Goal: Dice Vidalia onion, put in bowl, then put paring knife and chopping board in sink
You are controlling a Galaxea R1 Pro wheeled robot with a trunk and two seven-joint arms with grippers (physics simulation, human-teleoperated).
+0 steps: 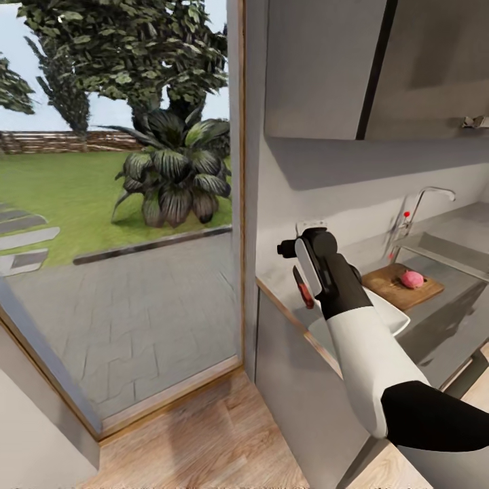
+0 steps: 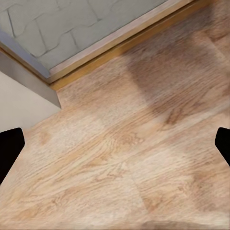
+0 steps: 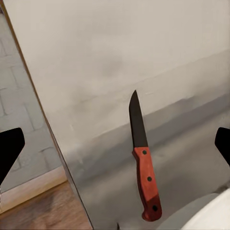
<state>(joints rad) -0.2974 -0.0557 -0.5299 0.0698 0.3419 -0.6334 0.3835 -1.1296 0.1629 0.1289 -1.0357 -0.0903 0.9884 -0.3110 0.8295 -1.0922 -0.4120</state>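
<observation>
daylight floods in from the glass door (image 1: 115,272) at the left of the head view, bright and even. a soft shadow lies under the wall cabinet (image 1: 319,68) at upper right. the countertop (image 3: 191,158) reflects faintly. renders look slightly soft, with no glare.

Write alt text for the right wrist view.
A small paring knife with a reddish-brown riveted handle and dark pointed blade lies on the smooth grey countertop, between the right gripper's spread black fingers. A white bowl rim sits beside the handle.
</observation>
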